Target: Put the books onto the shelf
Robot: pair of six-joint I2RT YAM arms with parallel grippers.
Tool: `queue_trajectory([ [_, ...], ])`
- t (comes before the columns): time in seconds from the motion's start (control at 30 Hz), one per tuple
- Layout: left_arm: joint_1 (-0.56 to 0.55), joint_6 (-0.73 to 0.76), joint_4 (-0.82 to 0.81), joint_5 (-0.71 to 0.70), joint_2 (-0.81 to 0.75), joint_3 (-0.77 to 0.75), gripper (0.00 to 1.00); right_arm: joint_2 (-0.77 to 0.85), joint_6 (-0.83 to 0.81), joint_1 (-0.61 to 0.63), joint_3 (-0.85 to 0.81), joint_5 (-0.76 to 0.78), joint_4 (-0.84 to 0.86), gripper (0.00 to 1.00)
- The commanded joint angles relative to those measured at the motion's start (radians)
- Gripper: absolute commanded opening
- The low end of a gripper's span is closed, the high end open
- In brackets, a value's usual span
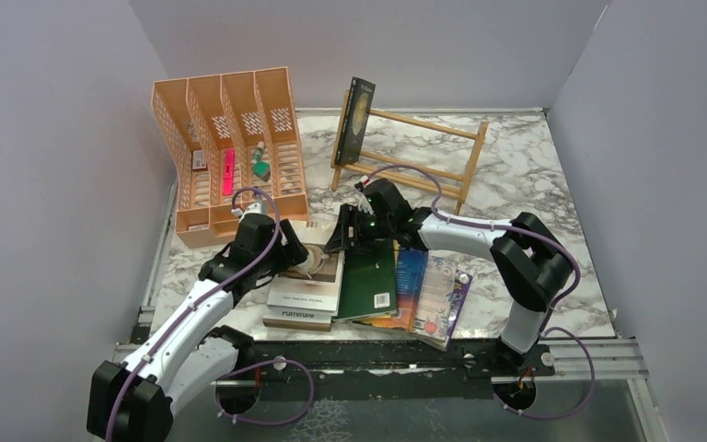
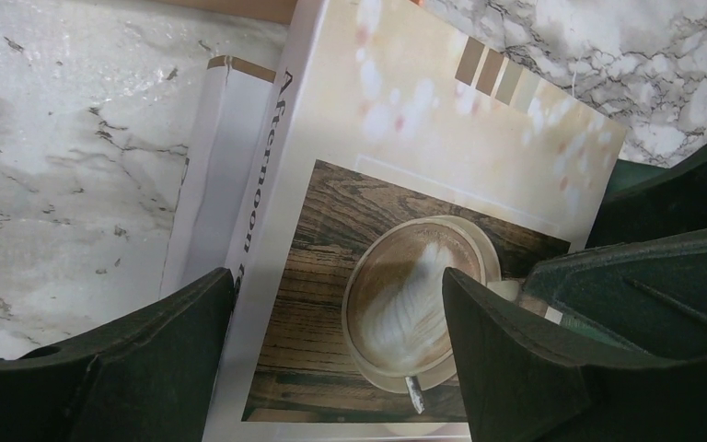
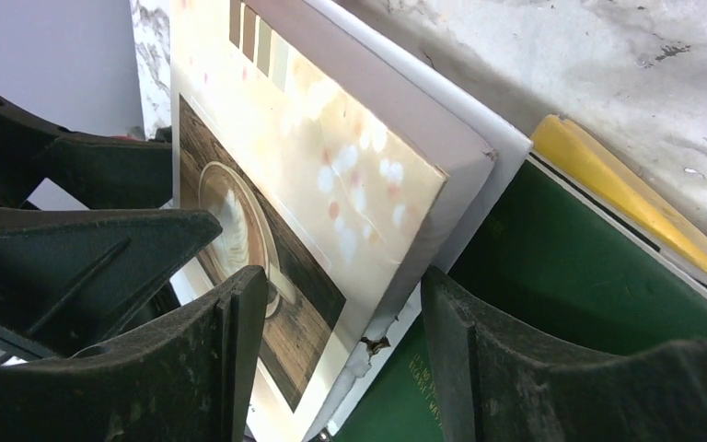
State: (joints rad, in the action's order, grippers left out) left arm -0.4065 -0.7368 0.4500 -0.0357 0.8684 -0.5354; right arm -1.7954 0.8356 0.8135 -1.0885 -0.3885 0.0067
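Observation:
The light-wood shelf (image 1: 423, 152) stands at the back with a black gold-moon book (image 1: 356, 118) upright at its left end. The other books lie near the arms. A white coffee-cup book (image 1: 311, 276) tops another white book (image 1: 299, 317), beside a dark green book (image 1: 369, 281), a blue-orange one (image 1: 411, 276) and a purple floral one (image 1: 442, 299). My left gripper (image 2: 336, 281) hangs open over the coffee cover (image 2: 405, 138), one finger by its spine. My right gripper (image 3: 342, 276) is open astride that book's far edge (image 3: 331, 157), one finger over the green book (image 3: 589, 276). A yellow book (image 3: 626, 184) shows beneath.
An orange perforated file organiser (image 1: 230, 152) with small items stands at the back left, close behind the left arm. Grey walls close in the marble table (image 1: 534, 184) on three sides. The two grippers sit close together over the same book.

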Motion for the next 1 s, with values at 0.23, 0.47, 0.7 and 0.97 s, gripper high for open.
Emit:
queue_trajectory([
  [0.23,-0.011,-0.002,-0.157,0.266,0.009,0.021,0.76,0.079,0.069,0.018,0.052,-0.083,0.156,0.59],
  [0.47,-0.011,-0.002,-0.252,0.402,0.021,0.032,0.74,0.209,0.048,0.018,0.103,0.074,0.080,0.48],
  [0.7,-0.018,-0.110,-0.481,0.555,0.066,0.093,0.69,0.291,0.018,0.018,0.126,0.235,-0.112,0.47],
  [0.97,-0.054,-0.134,-0.634,0.675,0.139,0.075,0.69,0.424,-0.014,0.018,0.189,0.498,-0.203,0.50],
])
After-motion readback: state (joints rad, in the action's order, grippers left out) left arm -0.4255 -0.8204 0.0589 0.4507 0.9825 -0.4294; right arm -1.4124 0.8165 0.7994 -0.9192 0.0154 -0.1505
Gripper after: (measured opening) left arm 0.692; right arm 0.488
